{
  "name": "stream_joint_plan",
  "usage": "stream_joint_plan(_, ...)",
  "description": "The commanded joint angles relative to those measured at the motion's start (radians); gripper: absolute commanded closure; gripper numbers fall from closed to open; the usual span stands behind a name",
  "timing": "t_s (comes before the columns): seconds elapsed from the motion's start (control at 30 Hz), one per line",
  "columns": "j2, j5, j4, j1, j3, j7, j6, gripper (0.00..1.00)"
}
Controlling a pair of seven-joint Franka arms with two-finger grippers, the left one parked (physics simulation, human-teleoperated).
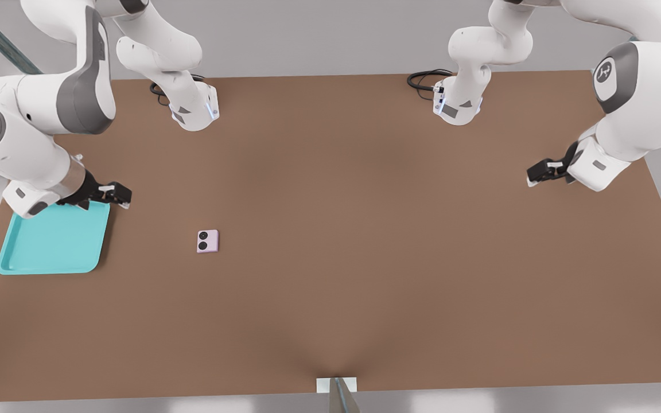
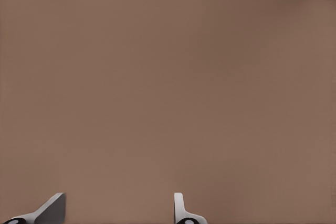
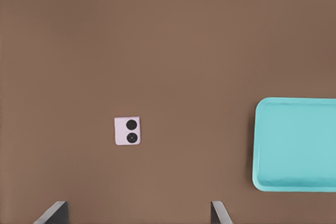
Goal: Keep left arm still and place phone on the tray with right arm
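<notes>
The phone (image 1: 207,241) is a small pale pink square with two black lenses facing up, lying flat on the brown table. The turquoise tray (image 1: 15,261) sits near the table edge at the front view's left, holding nothing. My gripper (image 1: 122,197) hovers over the tray's back corner nearest the phone, well apart from the phone. In the right wrist view the phone (image 3: 127,130) lies ahead of the gripper (image 3: 137,214), the tray (image 3: 262,145) sits off to one side, and the two fingertips (image 3: 55,212) stand wide apart with nothing between them, so the gripper is open.
Two white arm bases (image 1: 195,109) (image 1: 458,106) with black cables stand at the table's back edge. The parked arm (image 1: 623,132) hangs over the front view's right side. A small white block (image 1: 336,384) sits at the front edge.
</notes>
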Motion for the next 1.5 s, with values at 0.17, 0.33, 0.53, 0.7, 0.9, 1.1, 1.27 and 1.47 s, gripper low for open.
stream_joint_plan(0.17,0.053,-0.004,-0.083,0.001,0.089,0.091,0.222,0.0)
stream_joint_plan(0.33,0.211,-0.002,-0.116,0.029,0.123,0.101,0.359,0.0)
stream_joint_plan(0.53,0.205,0.008,-0.376,0.017,0.147,0.208,0.552,0.0)
stream_joint_plan(0.7,0.271,0.008,-0.396,0.007,0.158,0.338,0.601,0.0)
stream_joint_plan(0.9,0.297,0.01,-0.415,0.007,0.158,0.338,0.615,0.0)
stream_joint_plan(1.1,0.32,0.008,-0.465,0.007,0.167,0.329,0.652,0.0)
stream_joint_plan(1.27,0.338,-0.012,-0.488,-0.008,0.166,0.2,0.681,0.0)
stream_joint_plan(1.47,0.375,-0.01,-0.495,-0.036,0.167,0.137,0.699,0.0)
